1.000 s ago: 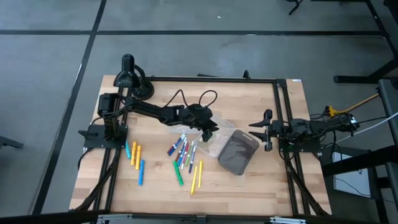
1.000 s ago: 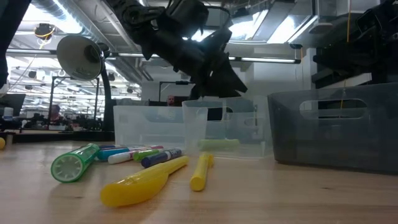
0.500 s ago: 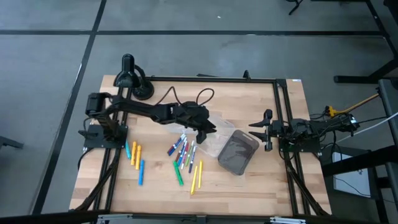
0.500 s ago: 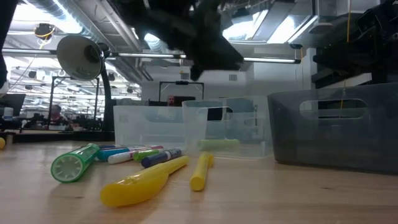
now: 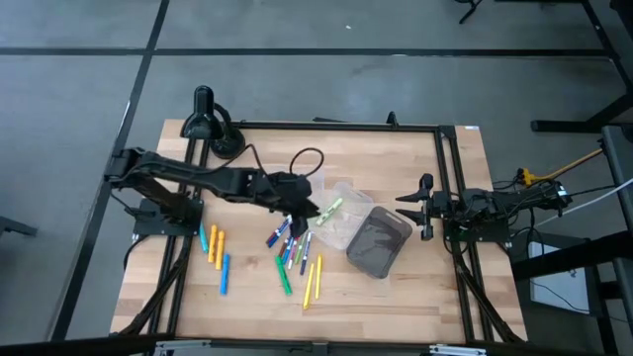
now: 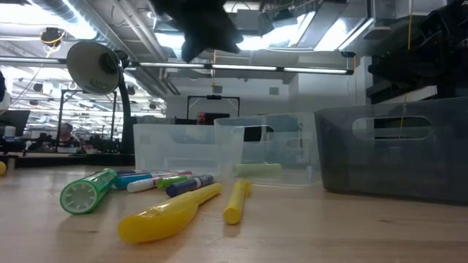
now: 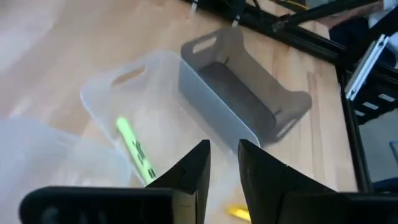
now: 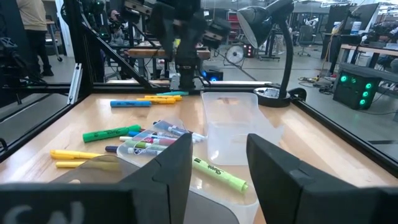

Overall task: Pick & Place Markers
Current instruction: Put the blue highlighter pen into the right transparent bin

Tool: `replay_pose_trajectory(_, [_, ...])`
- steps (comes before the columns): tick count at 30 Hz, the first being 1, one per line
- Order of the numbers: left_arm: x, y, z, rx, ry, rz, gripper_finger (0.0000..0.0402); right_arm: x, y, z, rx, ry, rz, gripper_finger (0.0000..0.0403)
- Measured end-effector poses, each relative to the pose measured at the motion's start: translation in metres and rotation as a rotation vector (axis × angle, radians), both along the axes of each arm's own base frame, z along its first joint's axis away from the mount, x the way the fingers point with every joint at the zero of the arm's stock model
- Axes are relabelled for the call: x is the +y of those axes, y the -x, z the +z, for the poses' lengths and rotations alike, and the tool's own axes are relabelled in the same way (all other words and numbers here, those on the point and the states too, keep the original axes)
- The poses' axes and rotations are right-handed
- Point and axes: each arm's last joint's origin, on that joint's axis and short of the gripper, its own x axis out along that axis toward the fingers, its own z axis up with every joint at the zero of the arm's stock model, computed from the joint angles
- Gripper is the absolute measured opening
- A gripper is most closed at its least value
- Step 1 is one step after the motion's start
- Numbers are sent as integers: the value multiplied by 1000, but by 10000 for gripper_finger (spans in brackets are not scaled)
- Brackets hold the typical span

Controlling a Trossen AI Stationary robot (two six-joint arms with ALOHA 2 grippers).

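One green marker (image 5: 330, 209) lies in the clear tray (image 5: 341, 235) mid-desk, the rest (image 5: 292, 242) scattered toward the front-left, left claw (image 5: 305, 211) nearly pressed together and empty, right claw (image 5: 423, 208) spread.

From table height the left gripper (image 6: 201, 29) runs off the twelve o'clock edge. The clustered markers (image 5: 290, 237) are too small to count, their caps overlapping.
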Motion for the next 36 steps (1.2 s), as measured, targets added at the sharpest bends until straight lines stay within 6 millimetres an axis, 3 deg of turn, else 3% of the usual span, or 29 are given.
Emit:
replay_pose_trajectory(14, [-40, 33, -18, 379, 347, 73, 74, 0, 0, 0, 0, -2, 0, 152])
replay_pose_trajectory(25, [-69, 48, -22, 554, 571, 145, 74, 0, 0, 0, 0, -2, 0, 152])
replay_pose_trajectory(36, [-81, 85, -33, 903, 577, 474, 75, 0, 0, 0, 0, -2, 0, 152])
